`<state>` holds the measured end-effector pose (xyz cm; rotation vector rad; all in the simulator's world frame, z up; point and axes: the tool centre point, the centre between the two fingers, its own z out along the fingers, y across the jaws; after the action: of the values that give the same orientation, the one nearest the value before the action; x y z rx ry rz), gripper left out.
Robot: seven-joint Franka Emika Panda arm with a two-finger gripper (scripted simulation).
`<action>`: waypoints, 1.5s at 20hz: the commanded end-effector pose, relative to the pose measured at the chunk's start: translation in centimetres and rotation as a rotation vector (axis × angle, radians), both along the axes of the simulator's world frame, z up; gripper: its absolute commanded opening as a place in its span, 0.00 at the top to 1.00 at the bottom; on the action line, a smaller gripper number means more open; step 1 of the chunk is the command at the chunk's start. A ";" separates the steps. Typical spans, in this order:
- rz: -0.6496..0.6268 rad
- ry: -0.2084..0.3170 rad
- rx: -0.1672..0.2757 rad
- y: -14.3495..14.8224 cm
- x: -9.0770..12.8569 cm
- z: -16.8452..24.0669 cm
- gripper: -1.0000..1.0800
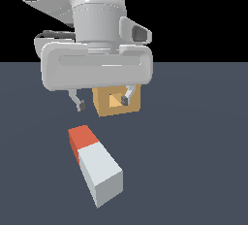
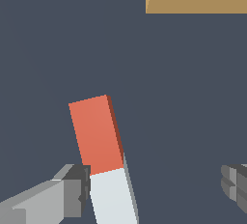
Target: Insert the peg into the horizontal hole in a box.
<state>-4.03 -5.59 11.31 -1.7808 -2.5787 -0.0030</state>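
While unheld, peg below gripper

A flat, dark slate-grey floor spreads everywhere; a black backdrop stands beyond.

The end effector and its wide body cover the top of the box, and one fingertip overlaps the hole. In the wrist view the box and the peg's pale end are cut off by the frame.
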 end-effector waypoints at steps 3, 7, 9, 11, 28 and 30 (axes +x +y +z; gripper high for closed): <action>0.075 -0.002 -0.002 -2.7 -0.3 -1.3 0.04; 0.134 -0.003 -0.003 -4.8 -0.4 -2.3 0.04; 0.158 -0.004 -0.003 -5.7 -0.3 -2.8 0.04; 0.180 -0.004 -0.004 -6.5 -0.3 -3.1 0.04; 0.236 -0.006 -0.005 -8.6 0.0 -4.7 0.04; 0.236 -0.006 -0.005 -8.6 0.0 -5.3 0.04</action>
<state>-3.94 -14.19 6.48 -1.4688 -2.7781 -0.0002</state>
